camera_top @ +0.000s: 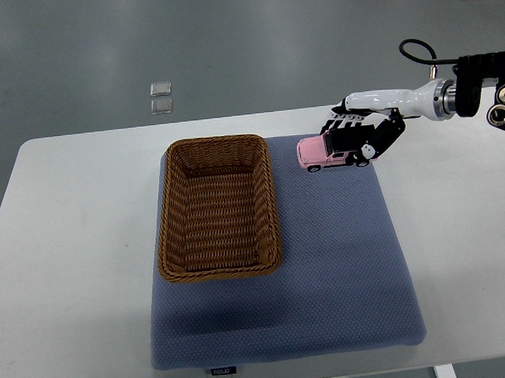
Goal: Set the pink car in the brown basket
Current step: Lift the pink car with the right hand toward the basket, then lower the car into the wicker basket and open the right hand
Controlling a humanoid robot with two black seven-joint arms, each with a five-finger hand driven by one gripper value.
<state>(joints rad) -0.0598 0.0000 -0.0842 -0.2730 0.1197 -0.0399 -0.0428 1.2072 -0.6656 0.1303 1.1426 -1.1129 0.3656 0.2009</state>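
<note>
Nearest the viewer lies a blue-grey mat (323, 303), spread flat on a white table (64, 270), with a small dark label (221, 371) on its near edge. Toward the mat's left side stands the brown basket (217, 208), a rectangular woven wicker tray; its inside shows only weave. Beyond the basket, off the table's far edge, two small clear squares (160, 98) lie one behind the other on the grey floor. Right of the basket, over the mat's far right corner, is the pink car (324, 152), nose pointing toward the basket, well clear of the rim and outside it. Whether the wheels touch the mat cannot be told. The right hand (363, 134) closes on the car's rear half from above and behind, its black fingers (350, 141) curled down around the roof and tail so that only the front of the body remains uncovered. Its white forearm (390, 99) and black wrist housing (481, 94) run from the car to the picture's right edge, above the table's far right part.
</note>
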